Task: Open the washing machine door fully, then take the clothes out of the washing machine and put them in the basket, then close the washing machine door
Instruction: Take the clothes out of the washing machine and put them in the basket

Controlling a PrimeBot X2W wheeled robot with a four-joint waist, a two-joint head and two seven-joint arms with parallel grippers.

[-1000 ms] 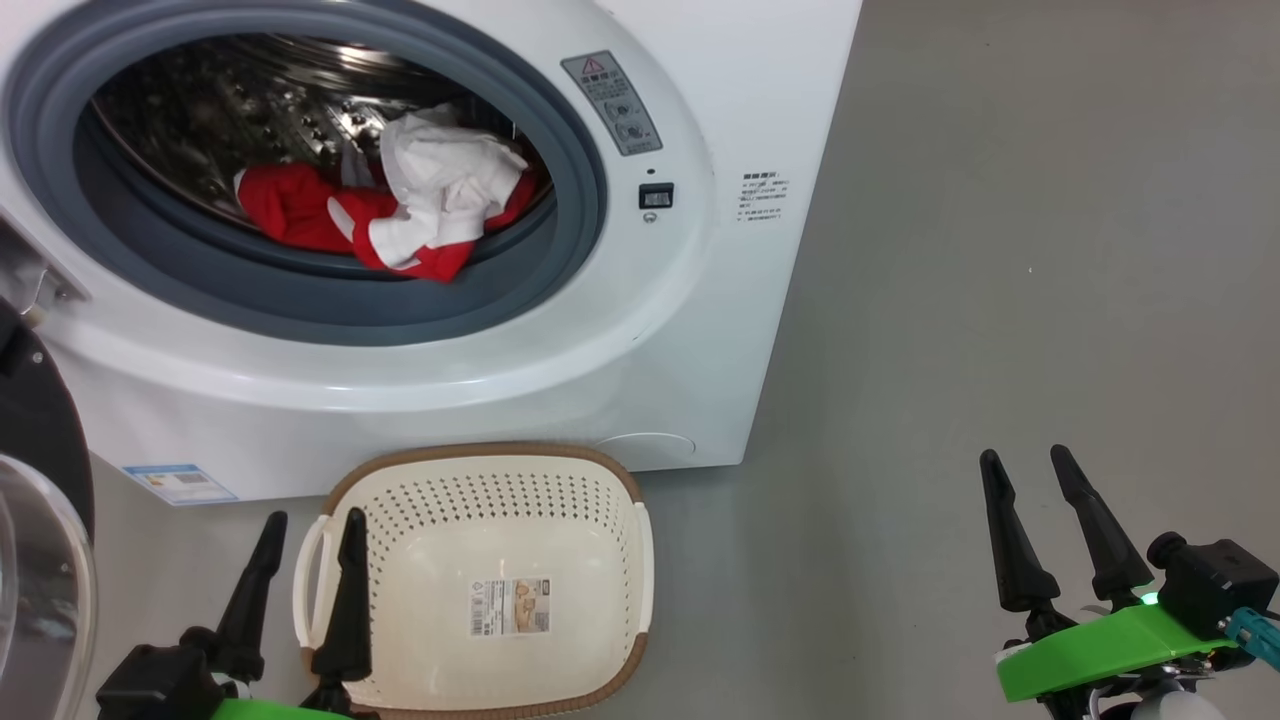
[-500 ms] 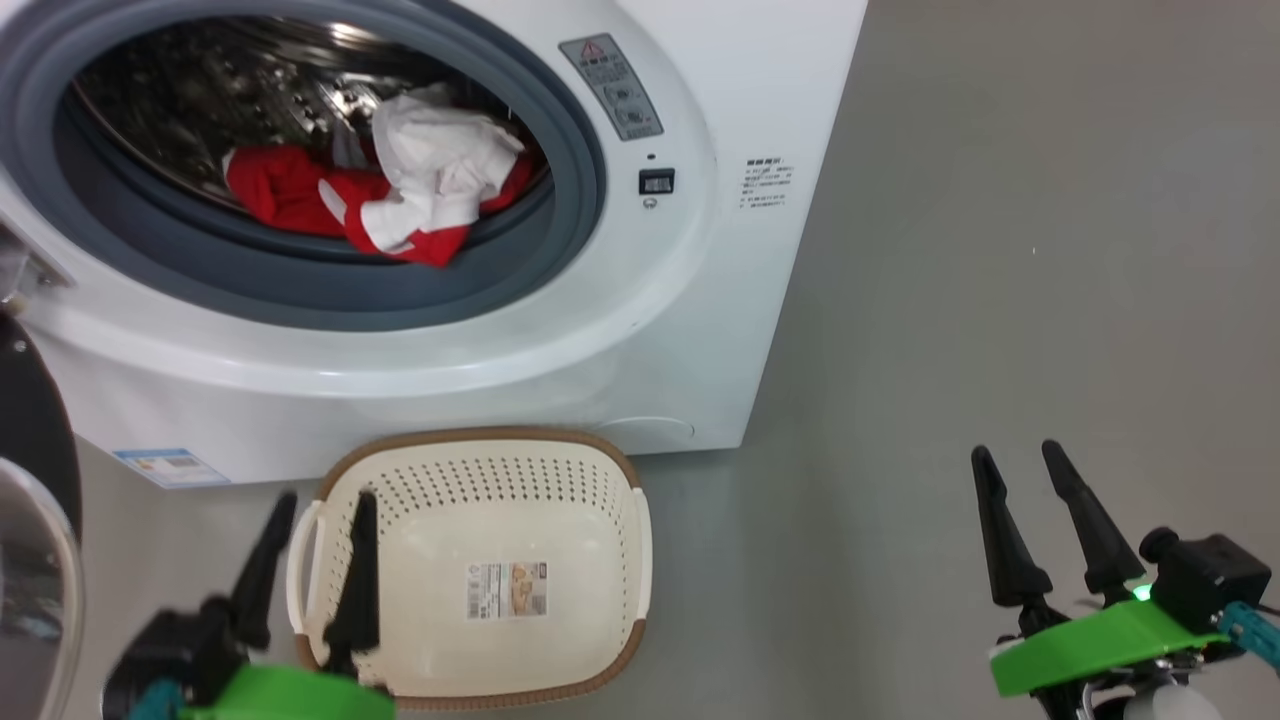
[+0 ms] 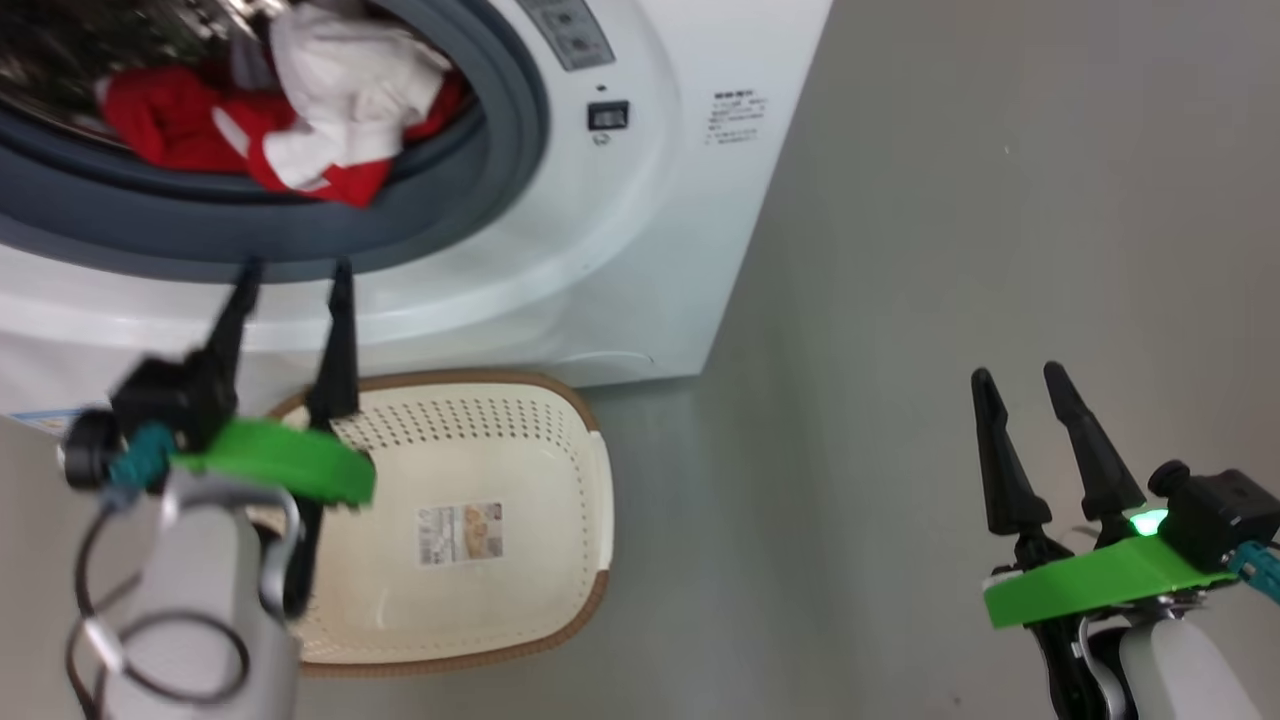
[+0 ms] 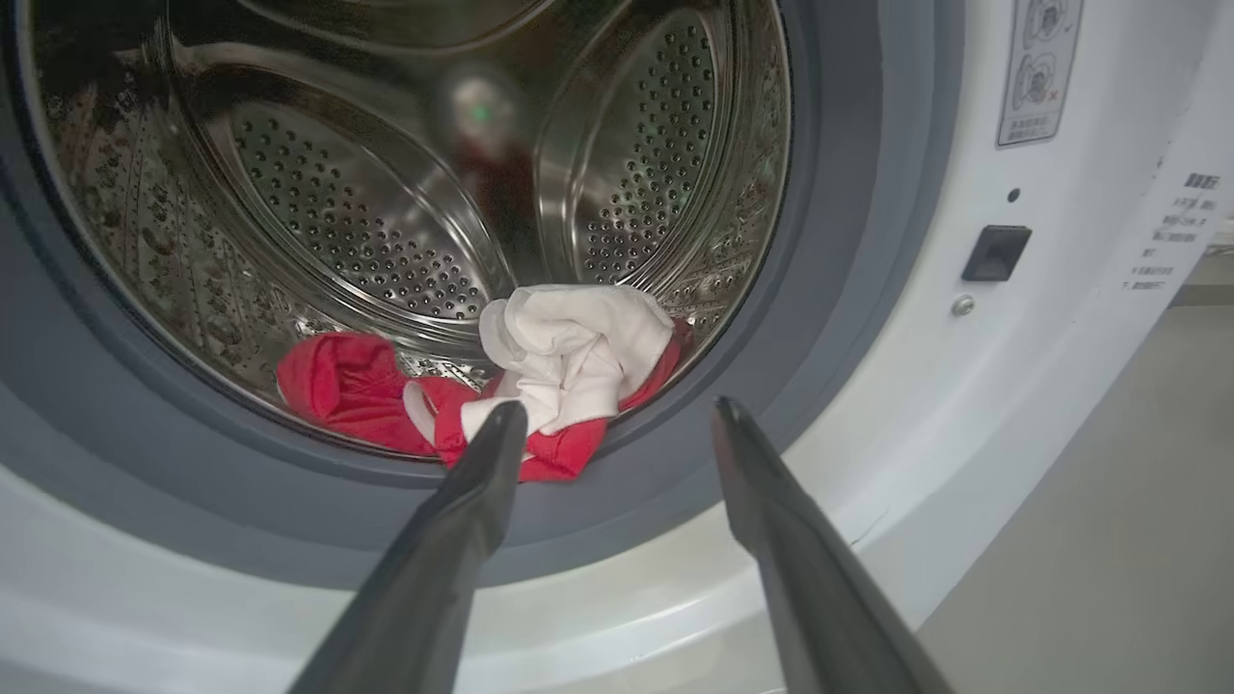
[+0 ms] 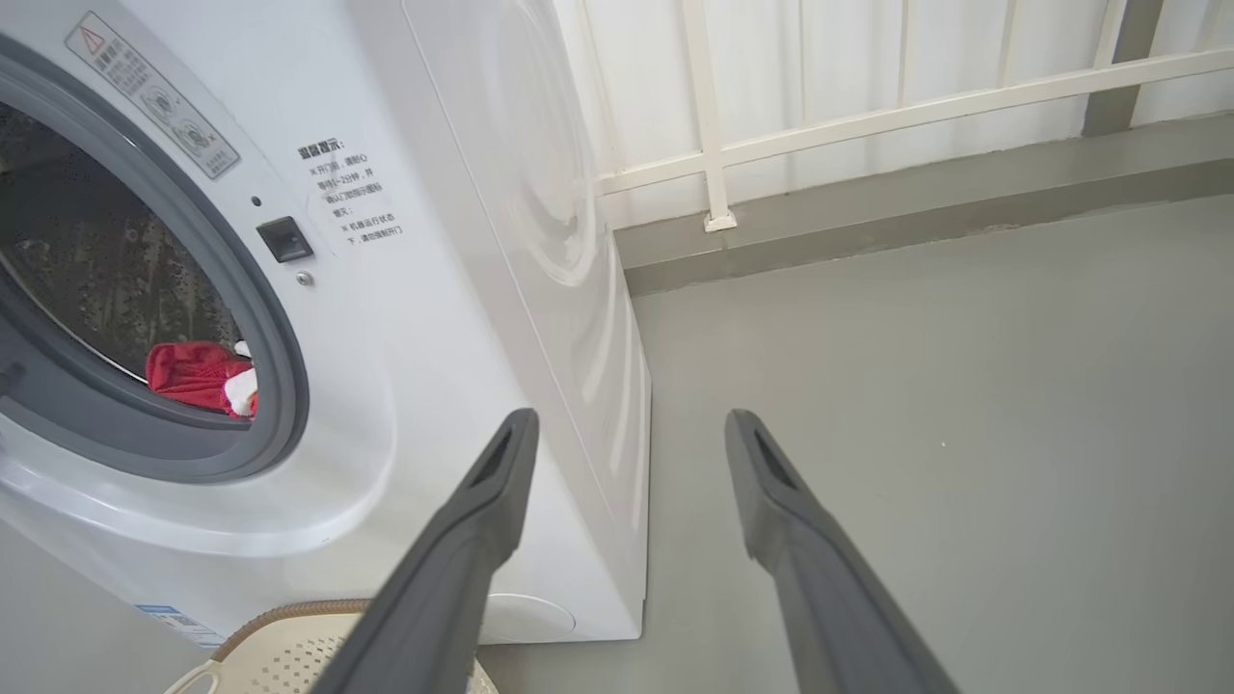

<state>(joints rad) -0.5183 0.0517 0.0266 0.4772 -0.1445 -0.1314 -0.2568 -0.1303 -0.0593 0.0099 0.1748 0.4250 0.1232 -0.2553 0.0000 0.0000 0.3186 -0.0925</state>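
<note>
Drum (image 4: 386, 193) of the washing machine (image 3: 640, 250), its mouth uncovered, holds the clothes (image 4: 540, 376): a red bundle with white panels and a crumpled white piece on top. They lie at the drum's bottom front edge, against the grey rubber ring (image 3: 480, 200), with a red fold draped over its lip. Below them the left gripper (image 3: 296, 268) is raised before the machine's front. Its fingers are spread wide with nothing between them, and the tips point at the ring, short of the fabric. The basket (image 3: 590, 480) stands on the floor (image 3: 900, 300), its far rim just beside the machine's lower front. Its bottom carries a paper label (image 3: 460, 533). Over bare floor at the right, well apart from the machine, the right gripper (image 3: 1017, 372) is also spread wide and grips nothing.

Counted: one machine, one basket, one label, one heap of clothes whose separate garments cannot be told, and two grippers with two dark fingers each.
</note>
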